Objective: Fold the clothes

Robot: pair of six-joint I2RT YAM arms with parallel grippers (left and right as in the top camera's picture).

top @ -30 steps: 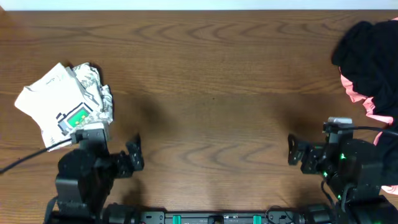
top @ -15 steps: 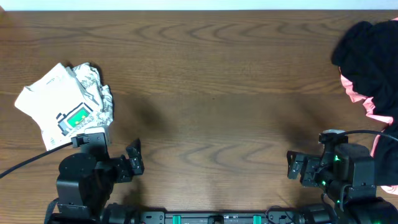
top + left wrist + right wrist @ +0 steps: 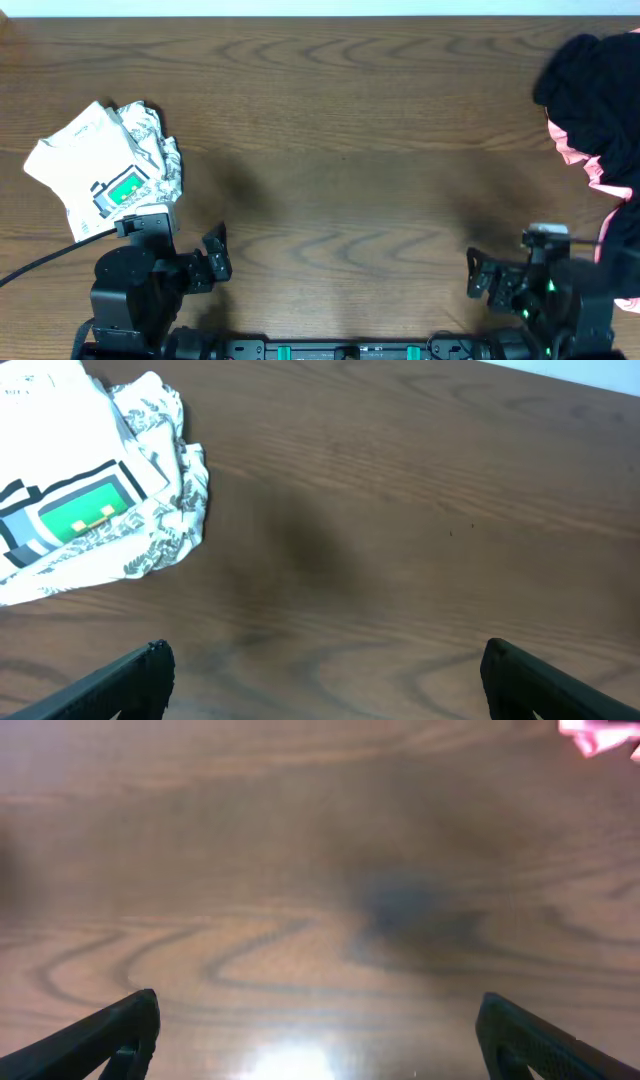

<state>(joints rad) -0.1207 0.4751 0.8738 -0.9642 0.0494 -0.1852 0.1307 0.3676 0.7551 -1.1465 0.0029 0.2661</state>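
A folded white T-shirt with a green rectangular print lies at the table's left on a leaf-print garment. Both also show in the left wrist view, the T-shirt and the leaf-print garment. A black garment is heaped at the far right over a coral-pink one; a pink corner shows in the right wrist view. My left gripper is open and empty near the front edge, right of the white T-shirt. My right gripper is open and empty at the front right.
The wooden table spans the overhead view. A black cable runs from the left arm toward the left edge. The arm bases stand along the front edge.
My right arm has drawn back toward the front edge. The left arm settled a little lower early on, then stayed still. The clothes have not moved.
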